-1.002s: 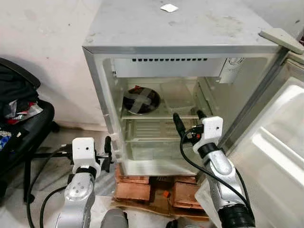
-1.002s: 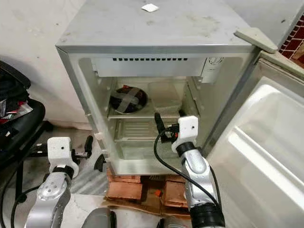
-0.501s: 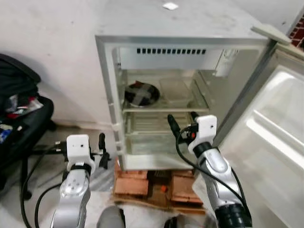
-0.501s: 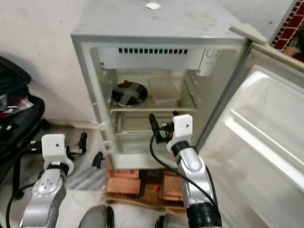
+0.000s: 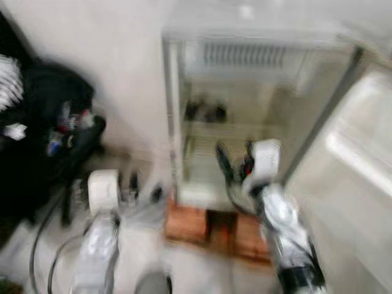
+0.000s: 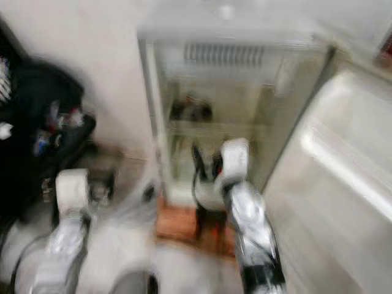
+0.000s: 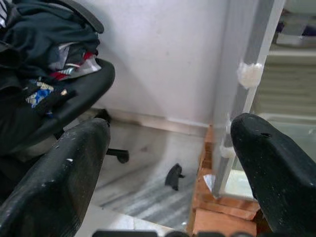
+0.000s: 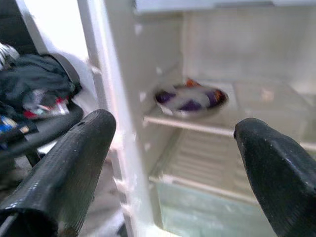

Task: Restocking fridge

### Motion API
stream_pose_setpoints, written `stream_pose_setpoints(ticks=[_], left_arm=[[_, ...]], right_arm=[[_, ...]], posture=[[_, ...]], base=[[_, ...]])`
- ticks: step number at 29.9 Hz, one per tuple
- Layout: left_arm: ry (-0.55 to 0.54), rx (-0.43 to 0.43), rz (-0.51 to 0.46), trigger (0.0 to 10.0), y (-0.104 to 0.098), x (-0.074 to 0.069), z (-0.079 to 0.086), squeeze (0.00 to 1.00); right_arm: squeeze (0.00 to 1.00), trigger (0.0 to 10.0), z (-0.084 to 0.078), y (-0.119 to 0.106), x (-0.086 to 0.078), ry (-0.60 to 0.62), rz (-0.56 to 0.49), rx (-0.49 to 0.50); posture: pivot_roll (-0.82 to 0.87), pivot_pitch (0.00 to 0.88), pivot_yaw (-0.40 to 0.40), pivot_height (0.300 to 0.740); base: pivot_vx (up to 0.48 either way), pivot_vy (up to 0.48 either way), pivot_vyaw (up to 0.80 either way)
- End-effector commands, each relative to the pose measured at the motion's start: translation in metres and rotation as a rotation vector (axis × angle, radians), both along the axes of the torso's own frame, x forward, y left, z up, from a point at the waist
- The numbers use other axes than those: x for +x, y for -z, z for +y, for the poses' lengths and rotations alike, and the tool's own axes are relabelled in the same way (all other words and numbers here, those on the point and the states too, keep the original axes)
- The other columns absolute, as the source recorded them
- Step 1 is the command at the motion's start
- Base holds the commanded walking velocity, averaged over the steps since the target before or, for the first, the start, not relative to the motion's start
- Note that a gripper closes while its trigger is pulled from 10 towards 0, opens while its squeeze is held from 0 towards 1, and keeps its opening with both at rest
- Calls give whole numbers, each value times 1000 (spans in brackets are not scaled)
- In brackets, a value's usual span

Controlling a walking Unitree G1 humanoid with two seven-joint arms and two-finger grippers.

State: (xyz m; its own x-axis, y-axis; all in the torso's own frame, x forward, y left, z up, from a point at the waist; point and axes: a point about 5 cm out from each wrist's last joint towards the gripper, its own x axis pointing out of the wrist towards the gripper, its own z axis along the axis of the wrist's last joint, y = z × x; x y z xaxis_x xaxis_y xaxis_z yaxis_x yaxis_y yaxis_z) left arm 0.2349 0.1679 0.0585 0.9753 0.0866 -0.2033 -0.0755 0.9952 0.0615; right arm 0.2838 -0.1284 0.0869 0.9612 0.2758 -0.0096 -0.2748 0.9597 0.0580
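The head views are blurred by motion. The small white fridge (image 5: 245,55) stands open, its door (image 5: 361,159) swung out to the right. A dark bowl (image 8: 190,98) covered with crossed tape sits on the upper clear shelf (image 8: 197,126). My right gripper (image 5: 236,159) is raised in front of the lower compartment, open, with nothing between its fingers (image 8: 74,163). My left gripper (image 5: 142,187) is held low, left of the fridge's side wall, open and empty, its fingers (image 7: 64,173) spread wide.
The fridge rests on red bricks (image 5: 190,223) over the tiled floor. A black office chair (image 7: 54,74) piled with clothes stands to the left by the white wall. A small black piece (image 7: 173,176) lies on the floor near the bricks.
The whole picture has shifted and blurred: the camera has swung left, bringing more of the chair into view. Both arms hold the same pose, grippers still open.
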Motion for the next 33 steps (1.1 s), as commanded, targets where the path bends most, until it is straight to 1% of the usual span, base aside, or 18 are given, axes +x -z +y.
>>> stream_pose_setpoints(ticks=[1,5,23,25,29,33], left_arm=[[0,17,0,10000,-1,1,3,0],[5,20,3,10000,-1,0,2,0],[12,31,13,10000,0,-2,2,0],[35,32,7,10000,0,-1,0,0],[67,2,-25,10000,-4,4,-9,0],[56,22,-23,10000,-6,9,-15,0]], right_arm=[[0,10000,0,-2,2,9,-1,7],[0,10000,2,-6,4,2,-13,1],[0,10000,4,-6,8,-8,-10,-3],[0,10000,5,-4,9,-8,-4,-2],[0,10000,6,-3,10,-9,-2,1],[0,10000,7,-4,12,-7,4,16]], posture=[[127,36,2,740],[131,38,-1,740],[142,42,-10,740],[145,43,-11,740],[148,42,-8,740],[139,42,-1,740]], base=[[-262,0,0],[-289,0,0],[-315,0,0],[0,0,0],[0,0,0],[0,0,0]])
